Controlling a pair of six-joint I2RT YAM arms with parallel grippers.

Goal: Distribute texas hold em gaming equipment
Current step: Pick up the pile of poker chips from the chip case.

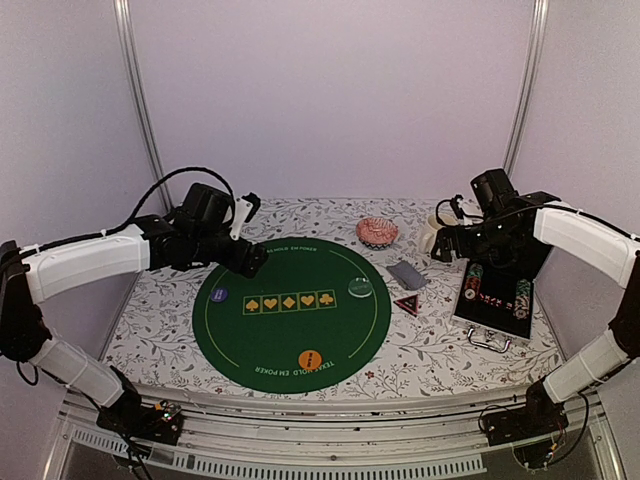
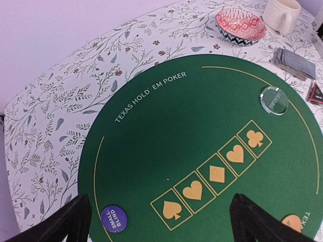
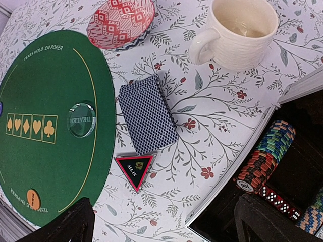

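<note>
Three round buttons sit on the green mat [image 1: 290, 300]: a blue small-blind button [image 2: 113, 219] near its left edge, a clear pale-green dealer button [image 3: 81, 119] at its right edge, and an orange button [image 1: 310, 359] at its near edge. Just off the mat, on the floral counter [image 1: 160, 320], lies a squared deck of blue-backed cards [image 3: 147, 113], with a black-and-red triangular marker [image 3: 135, 169] just beside its near end. Striped chip stacks [image 3: 265, 156] lie on their sides in the open black case [image 1: 497, 305]. The left pincer [image 2: 161, 224] hangs over the mat, jaws spread and empty; the right pincer [image 3: 166, 227], equally wide and empty, hangs above the cards and case
</note>
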